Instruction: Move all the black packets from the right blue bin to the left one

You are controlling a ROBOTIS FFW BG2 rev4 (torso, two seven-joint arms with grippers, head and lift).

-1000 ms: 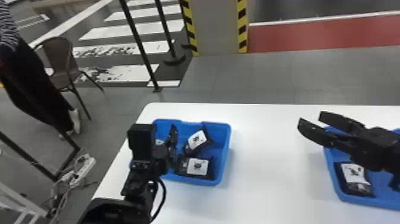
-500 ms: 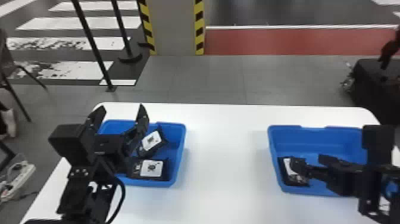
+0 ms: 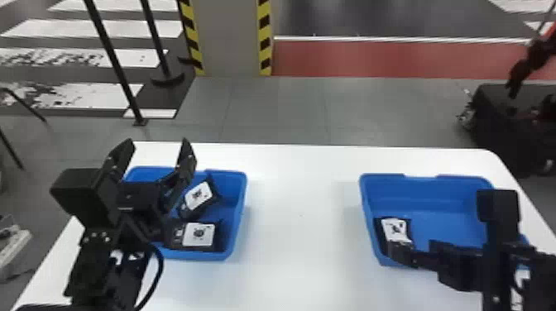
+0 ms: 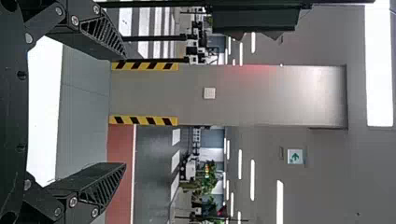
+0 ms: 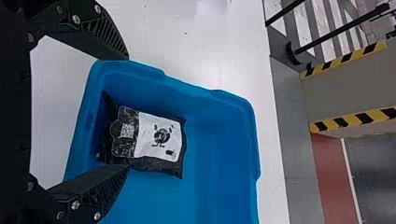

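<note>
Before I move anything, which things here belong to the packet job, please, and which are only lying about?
For the job:
- right blue bin, with one black packet
- left blue bin, with at least two more packets
- left tool, right tool

Only around:
- black posts
- striped pillar
- white power strip

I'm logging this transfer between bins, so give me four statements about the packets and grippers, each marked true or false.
1. A black packet lies in the right blue bin. True.
2. The left gripper is holding a packet. False: it is open, with nothing between its fingers.
3. The right gripper has its fingers apart. True.
4. The left blue bin has no packets in it. False: at least two lie there, one askew and another nearer the robot.
</note>
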